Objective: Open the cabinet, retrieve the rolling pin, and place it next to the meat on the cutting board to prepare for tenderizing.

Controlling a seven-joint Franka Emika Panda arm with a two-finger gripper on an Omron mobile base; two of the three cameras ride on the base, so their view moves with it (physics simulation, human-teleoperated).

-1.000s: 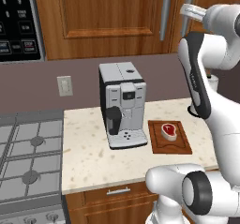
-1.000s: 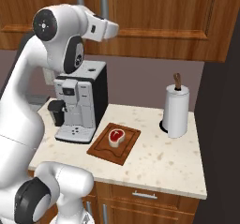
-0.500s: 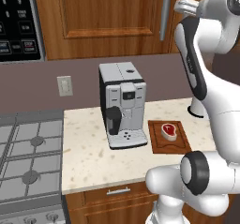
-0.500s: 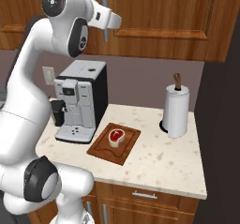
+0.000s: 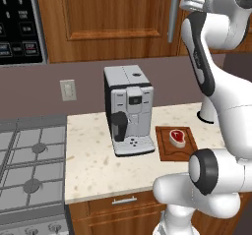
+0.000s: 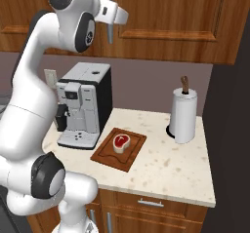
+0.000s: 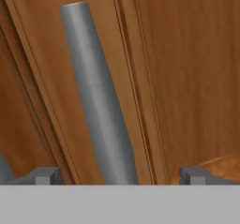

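Observation:
The cabinet (image 5: 108, 17) of reddish-brown wood hangs above the counter with its doors shut. My gripper (image 7: 119, 176) is open, right up at the cabinet door. A long silver bar handle (image 7: 96, 106) stands between the two fingertips (image 7: 44, 175), and I cannot tell if they touch it. From the left base camera my hand (image 5: 191, 3) sits beside that handle (image 5: 173, 13). On the counter, the small red meat (image 5: 177, 136) lies on the dark cutting board (image 5: 167, 151), also seen as the meat (image 6: 119, 142) on the board (image 6: 110, 155). The rolling pin is out of view.
A grey coffee machine (image 5: 129, 111) stands left of the board. A paper towel roll (image 6: 184, 112) stands at the back right of the counter. A stove (image 5: 29, 165) lies to the left, with a microwave (image 5: 19, 22) above it. Drawers with short handles (image 6: 151, 203) run below the counter.
The arm has risen and the hand has moved up and in toward the cabinet's bar handle. The jaws stayed open. Meat and board have not moved.

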